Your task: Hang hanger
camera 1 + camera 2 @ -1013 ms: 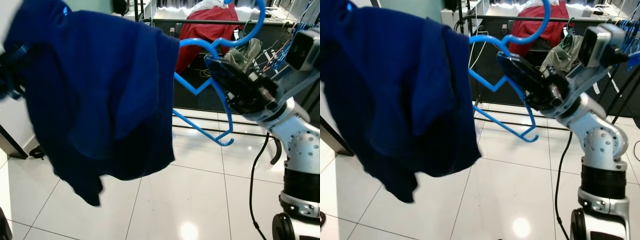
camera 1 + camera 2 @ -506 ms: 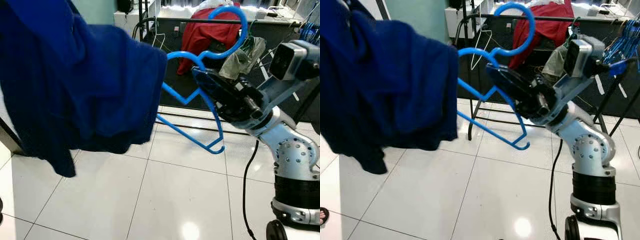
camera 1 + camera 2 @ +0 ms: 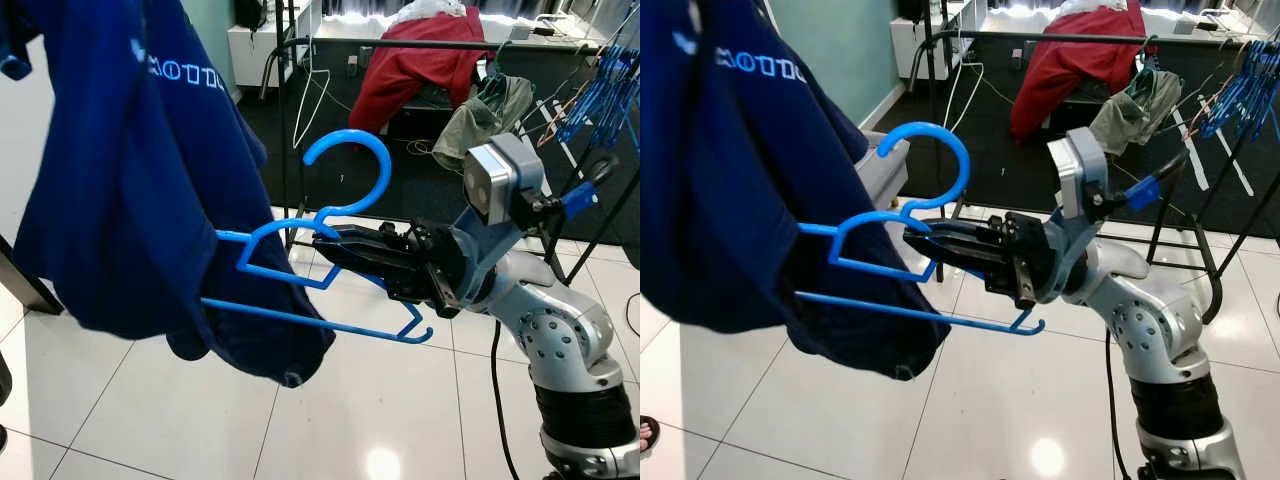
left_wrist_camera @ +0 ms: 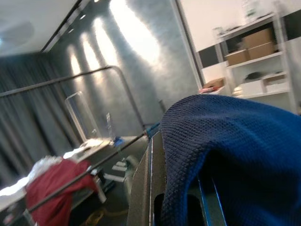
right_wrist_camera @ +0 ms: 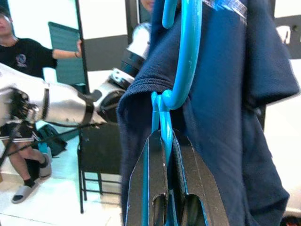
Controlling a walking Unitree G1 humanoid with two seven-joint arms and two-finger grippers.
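One blue hanger point(image 3: 320, 275), long axis level, hook upward, clamped by right gripper point(image 3: 335, 247), one navy shirt point(image 3: 130, 180) draped, left gripper point(image 4: 155, 188) finger state unclear.

Glossy plastic hanger point(image 3: 330, 262); matt knit cloth shirt point(image 3: 130, 190).

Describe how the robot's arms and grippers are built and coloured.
The right arm is silver metal with rounded, bolted joint housings and a dark band lower down; a black cable runs beside it. A grey boxy camera module sits on its wrist. The right gripper has two long black fingers. In the right wrist view, the left arm looks silver with black segments.
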